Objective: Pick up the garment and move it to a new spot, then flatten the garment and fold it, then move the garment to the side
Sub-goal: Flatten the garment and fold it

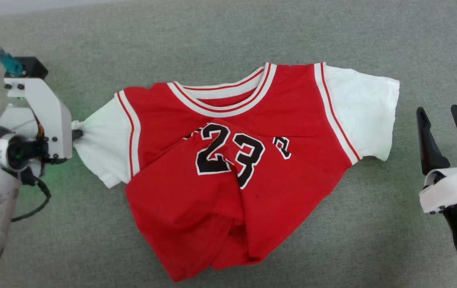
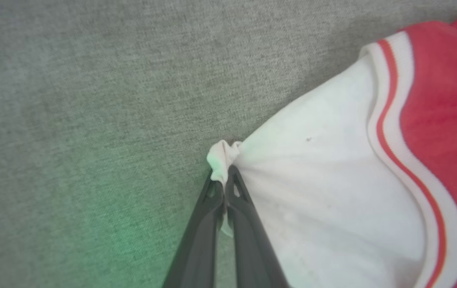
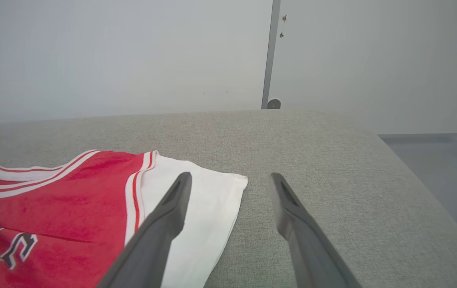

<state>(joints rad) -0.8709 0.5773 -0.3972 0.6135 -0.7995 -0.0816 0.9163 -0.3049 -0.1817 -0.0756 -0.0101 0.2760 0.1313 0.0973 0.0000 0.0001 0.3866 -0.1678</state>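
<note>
lies across the grey counter [image 1: 332, 248], mid-view: the garment [image 1: 292, 120], hem bunched up below the 23. pinched at the tip of its white sleeve [image 1: 102, 148] by the left jaws, clamped tight on a small tuft. looks meant to tug that side out flat. right jaws spread wide, holding nothing, hovering just off the other sleeve [image 1: 364, 116].

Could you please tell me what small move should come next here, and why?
Probably move the right gripper onto the white right sleeve and close on its edge. The left gripper is shut on the bunched tip of the left sleeve, while the right one stands open beside the garment, apart from it; two grips could spread the crumpled hem.
</note>
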